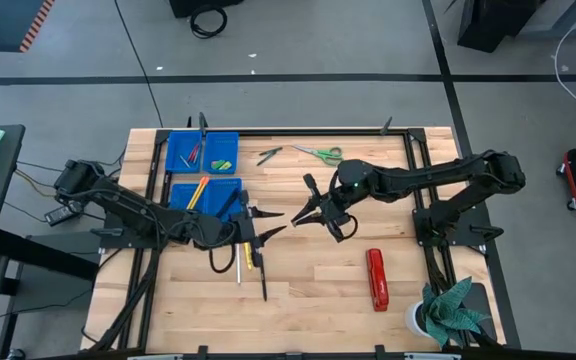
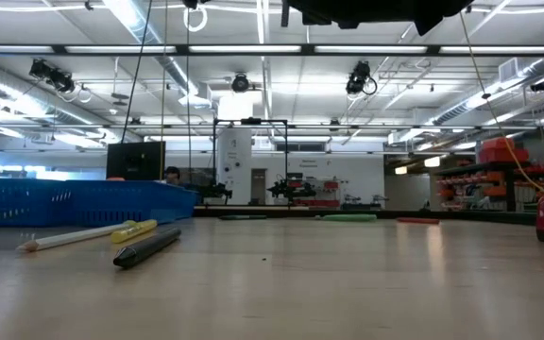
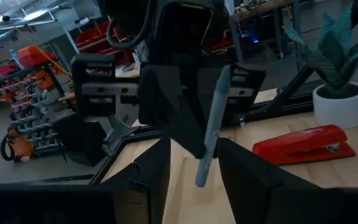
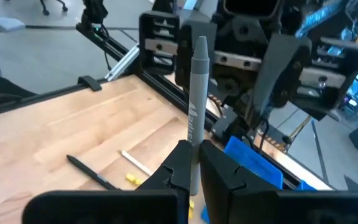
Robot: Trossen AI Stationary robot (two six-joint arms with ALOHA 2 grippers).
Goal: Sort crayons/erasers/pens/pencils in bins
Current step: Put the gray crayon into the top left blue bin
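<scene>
Pen: a grey pen (image 4: 196,93), a thin straight stick with a tapered tip and small pale lettering on the barrel.
Where it is: held in the air over the middle of the bench (image 1: 318,290), between the two arms.
Handling: it is probably light, stiff and smooth, so it could twist or slide in a loose pinch. The safest hold looks to be across the barrel near the middle, clear of the tip.
Right gripper (image 4: 194,171): its fingers (image 4: 174,168) are clenched on the lower barrel, and the pen stands up out of them.
Left gripper (image 3: 194,177): it faces the right one, fingers (image 3: 155,171) released. The pen's free end hangs in the gap between them, with space showing on both sides.
Bins: several blue bins (image 1: 230,140) on the left far part of the bench, holding coloured sticks.
Loose items: a white pencil (image 2: 69,238), a yellow crayon (image 2: 135,229) and a dark pen (image 2: 147,247) lie on the bench just beside the left gripper.
Other: red stapler (image 1: 376,280) on the right, green scissors (image 1: 320,153) at the far side.
</scene>
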